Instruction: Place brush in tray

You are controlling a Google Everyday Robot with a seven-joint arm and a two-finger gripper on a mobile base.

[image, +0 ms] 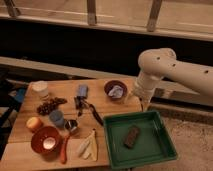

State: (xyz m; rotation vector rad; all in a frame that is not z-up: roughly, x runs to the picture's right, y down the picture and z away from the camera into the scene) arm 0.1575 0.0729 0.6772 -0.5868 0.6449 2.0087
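Where the white arm (172,65) bends down from the right of the frame, the gripper (144,104) hangs at its lower end, a small dark tip right of centre. It sits just above the far rim of the tray and to the right of the brown bowl. Whether it is released or clenched cannot be told, and nothing can be seen in it.

Directly below it lies the green tray (155,144), filling the lower right of the frame and resting on the right end of the wooden table (30,150). A small brown block (131,136) lies tilted on the tray floor.

To the left of the gripper, the brown bowl (116,90) holds a pale crumpled thing. The brush (95,113) lies flat on the table near the middle of the frame, slanting from upper left to lower right. Its lower end is just beside the tray's upper left corner, outside the rim.

Above the brush's upper end lies a small grey-blue object (82,90). Further left are a dark heap of small pieces (50,105) and a white cup (40,89) near the upper left corner of the table.

Lower left stand a grey-blue cup (56,118), a small metal cup (71,126), a round orange thing (34,123) and an orange bowl (46,140). An orange-handled utensil (64,148) and pale yellow strips (89,146) lie along the bottom edge.
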